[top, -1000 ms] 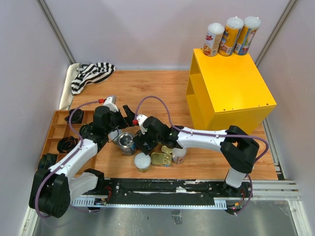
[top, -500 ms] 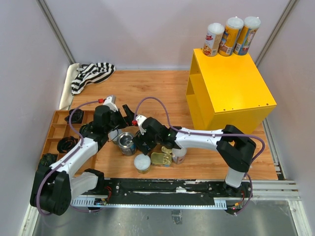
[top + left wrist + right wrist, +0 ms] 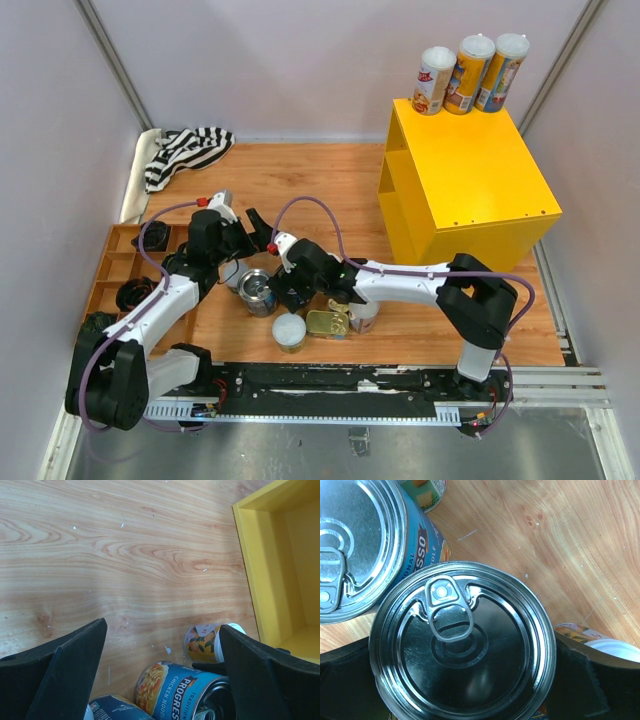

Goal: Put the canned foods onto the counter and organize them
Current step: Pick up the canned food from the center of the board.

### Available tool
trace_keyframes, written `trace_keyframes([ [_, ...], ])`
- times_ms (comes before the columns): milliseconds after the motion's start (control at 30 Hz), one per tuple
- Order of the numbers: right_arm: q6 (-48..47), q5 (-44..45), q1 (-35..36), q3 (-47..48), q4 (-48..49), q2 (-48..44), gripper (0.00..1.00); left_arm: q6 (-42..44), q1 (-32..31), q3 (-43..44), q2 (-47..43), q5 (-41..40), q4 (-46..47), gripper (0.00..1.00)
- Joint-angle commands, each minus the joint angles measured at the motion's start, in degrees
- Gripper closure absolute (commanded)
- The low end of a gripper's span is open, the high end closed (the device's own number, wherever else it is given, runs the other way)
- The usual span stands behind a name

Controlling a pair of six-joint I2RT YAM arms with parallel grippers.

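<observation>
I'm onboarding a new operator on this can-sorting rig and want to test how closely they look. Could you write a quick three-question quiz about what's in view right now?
1. How many tall tubes stand on top of the yellow cabinet?
2. True or false: the left gripper is open and holds nothing.
3. What sits between the fingers of the right gripper?
A. a glass bottle
B. a silver-topped can
C. a wooden spoon

Key: 1. three; 2. true; 3. B
</observation>
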Motion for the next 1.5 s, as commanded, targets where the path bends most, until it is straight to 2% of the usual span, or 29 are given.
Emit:
trace_keyframes([
  [0, 0.14, 2.7, 0.71, 0.56, 1.82, 1.53, 0.01, 0.38, 0.87, 2.51, 0.77, 0.45, 0.23, 0.0],
  [200, -0.36, 3.38, 0.58, 0.75, 3.16, 2.16, 0.0, 0.36, 1.32, 2.92, 1.58, 0.77, 0.73, 0.0],
  [267, -0.5, 3.34, 0.46, 0.96, 3.19, 2.53, 0.06, 0.15, 1.39, 2.68, 1.65, 0.97, 1.11, 0.0],
  [333, -0.64, 3.25, 0.45, 0.82, 3.59, 2.36, 0.19, 0.05, 1.41, 2.34, 1.52, 0.98, 1.32, 0.0],
  [433, -0.92, 3.44, 0.36, 0.18, 4.55, 0.96, 0.45, 0.04, 1.41, 1.7, 0.96, 0.58, 1.41, 0.0],
  [467, -1.15, 3.4, 0.36, 0.11, 4.54, 0.16, 0.58, 0.09, 1.41, 1.55, 0.8, 0.42, 1.43, 0.0],
  [533, -2.05, 3.22, 0.36, 0.75, 3.76, -1.01, 0.89, 0.04, 1.41, 1.32, 0.34, 0.0, 1.51, 0.0],
  [567, -2.47, 3.19, 0.36, 1.37, 2.94, -1.58, 0.98, 0.09, 1.44, 1.25, 0.24, -0.06, 1.52, 0.0],
  [867, -6.86, -2.18, -0.86, 9.38, -6.89, -10.98, 0.99, 0.72, 1.46, 2.12, -1.68, -1.52, 0.81, 0.01],
  [1033, -6.65, -1.7, -1.98, 12.91, -9.55, -17.7, 0.99, 0.92, 1.5, 2.26, -2.04, -1.38, 1.07, 0.0],
  [1467, -10.99, 5.02, -10.01, 50.41, -45.12, -19.16, 0.99, 0.4, 1.43, 0.58, -3.57, 1.31, 2.62, 0.01],
])
